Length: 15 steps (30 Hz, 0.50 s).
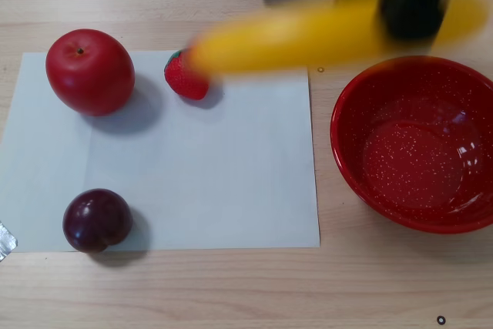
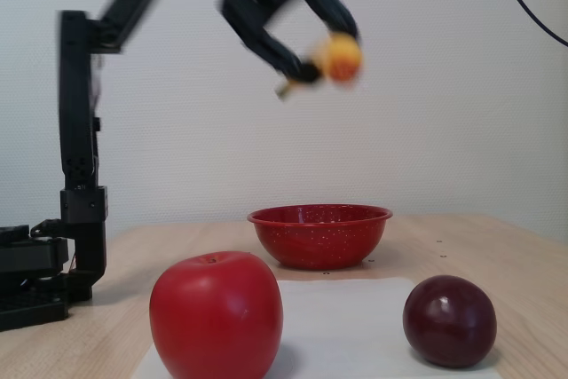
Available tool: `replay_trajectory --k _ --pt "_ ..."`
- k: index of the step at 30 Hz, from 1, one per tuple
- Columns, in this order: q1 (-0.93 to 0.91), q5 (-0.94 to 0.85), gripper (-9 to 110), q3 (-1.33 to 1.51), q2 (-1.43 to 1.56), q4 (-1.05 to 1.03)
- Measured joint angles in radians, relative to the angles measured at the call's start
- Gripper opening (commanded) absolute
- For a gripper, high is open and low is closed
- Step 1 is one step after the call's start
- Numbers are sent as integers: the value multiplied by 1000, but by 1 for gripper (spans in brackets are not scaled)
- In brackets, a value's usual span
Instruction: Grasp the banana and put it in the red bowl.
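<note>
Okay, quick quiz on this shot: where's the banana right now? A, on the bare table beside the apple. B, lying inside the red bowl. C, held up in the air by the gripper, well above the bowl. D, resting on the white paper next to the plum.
C: in the fixed view the gripper holds the blurred banana high above the red bowl, which is empty.

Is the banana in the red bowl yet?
No. The bowl is empty; the hand holds the banana high above it.
</note>
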State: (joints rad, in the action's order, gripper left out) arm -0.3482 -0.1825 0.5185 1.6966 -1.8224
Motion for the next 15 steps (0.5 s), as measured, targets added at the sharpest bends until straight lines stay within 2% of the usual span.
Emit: replay_trajectory --k 15 --pt "-115 -29 0 61 -9 21"
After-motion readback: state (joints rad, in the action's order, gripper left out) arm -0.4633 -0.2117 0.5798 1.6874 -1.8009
